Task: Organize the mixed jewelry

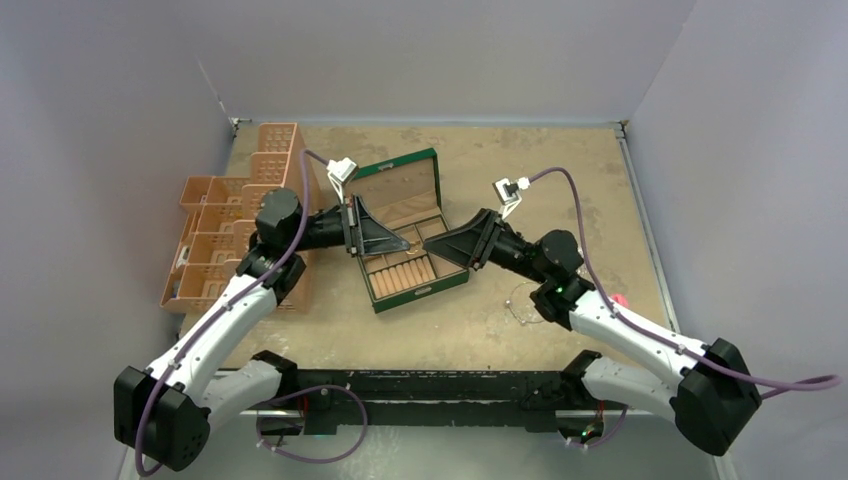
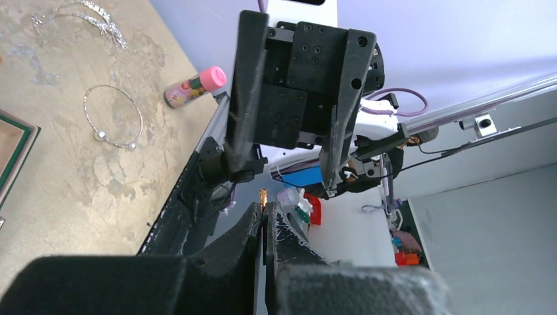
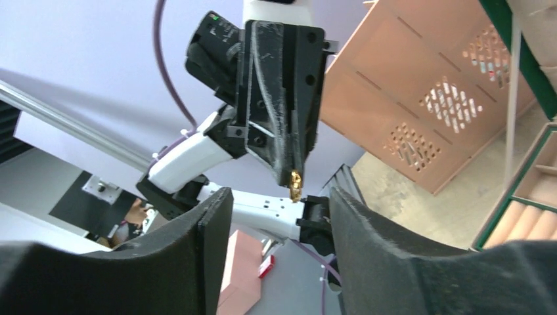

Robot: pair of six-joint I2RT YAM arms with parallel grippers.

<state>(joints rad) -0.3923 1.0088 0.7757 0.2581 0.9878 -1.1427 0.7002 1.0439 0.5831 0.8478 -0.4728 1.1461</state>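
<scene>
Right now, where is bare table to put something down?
Free: the far right corner beyond the right arm, and the strip between the box and the near rail. Crowded: over the box, where left tool and right tool meet, and around the hoop.

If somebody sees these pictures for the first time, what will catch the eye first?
The left gripper and the right gripper meet nearly tip to tip above the open green box in the table's middle. The left one is shut on a tiny gold piece; the right one stands open.
</scene>
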